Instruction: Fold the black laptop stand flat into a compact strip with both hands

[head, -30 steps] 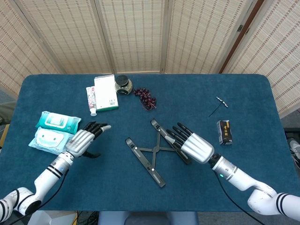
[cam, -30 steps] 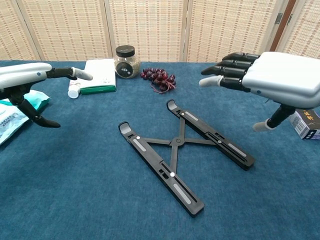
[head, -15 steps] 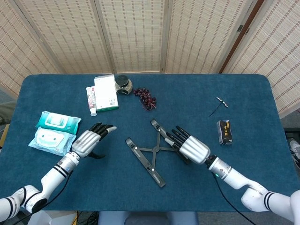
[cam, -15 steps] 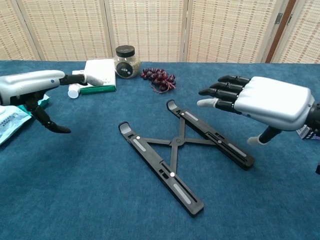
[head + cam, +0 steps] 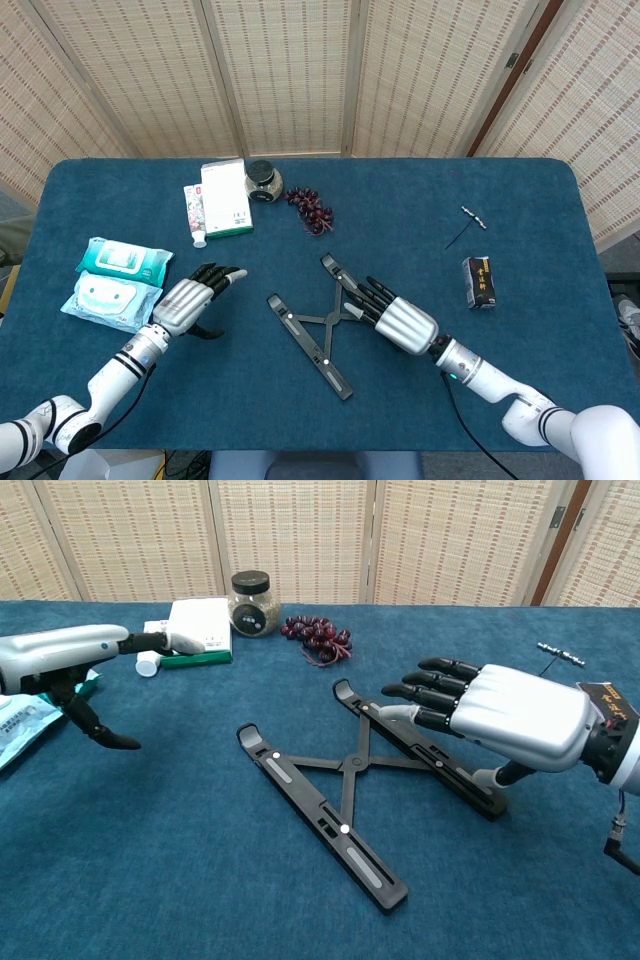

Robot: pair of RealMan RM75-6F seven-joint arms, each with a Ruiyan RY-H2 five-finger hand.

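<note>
The black laptop stand (image 5: pixel 310 330) (image 5: pixel 335 800) lies spread open in an X shape on the blue table, two long bars joined by crossed links. My right hand (image 5: pixel 398 320) (image 5: pixel 500 718) hovers low over the right bar, palm down, fingers stretched apart toward the stand's hooked far end; it holds nothing. My left hand (image 5: pixel 190 300) (image 5: pixel 65 655) floats to the left of the stand, well apart from it, fingers extended and thumb hanging down, empty.
Two wet-wipe packs (image 5: pixel 110 280) lie at the far left. A white-green box (image 5: pixel 226 197), a tube (image 5: pixel 194 215), a small jar (image 5: pixel 264 181) and grapes (image 5: pixel 312 208) sit at the back. A small dark box (image 5: pixel 480 281) and a corkscrew-like tool (image 5: pixel 467 225) lie to the right.
My right hand has dropped lower and moved left, closer over the stand's right bar. The left hand edged slightly toward the stand. The stand has not moved.
</note>
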